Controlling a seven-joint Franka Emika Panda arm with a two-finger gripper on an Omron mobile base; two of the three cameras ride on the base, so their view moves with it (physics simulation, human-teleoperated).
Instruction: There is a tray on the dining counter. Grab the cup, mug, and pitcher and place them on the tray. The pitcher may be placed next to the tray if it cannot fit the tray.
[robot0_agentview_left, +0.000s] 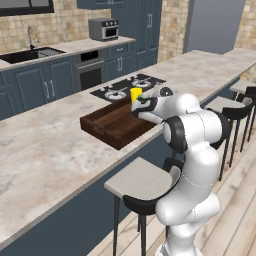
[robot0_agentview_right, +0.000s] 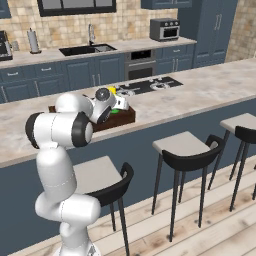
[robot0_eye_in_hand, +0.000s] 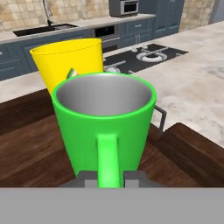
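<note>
Two vessels stand on the tray (robot0_eye_in_hand: 192, 153) — the cup (robot0_eye_in_hand: 70, 61) and, touching it, the mug (robot0_eye_in_hand: 105, 118). Gripper (robot0_eye_in_hand: 108, 177) grasps the mug handle; release gently, retreat straight back.

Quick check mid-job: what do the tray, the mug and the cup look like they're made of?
Tray: dark brown wood, matte, visible grain streaks. Mug: bright green glossy outside, grey metallic-looking inside; likely coated metal or glazed ceramic. Cup: plain yellow, thin-walled with a soft sheen, probably plastic; the render leaves it open.

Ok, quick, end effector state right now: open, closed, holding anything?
End effector: nearly closed around the handle of the green mug, which sits on the tray beside the yellow cup.
</note>
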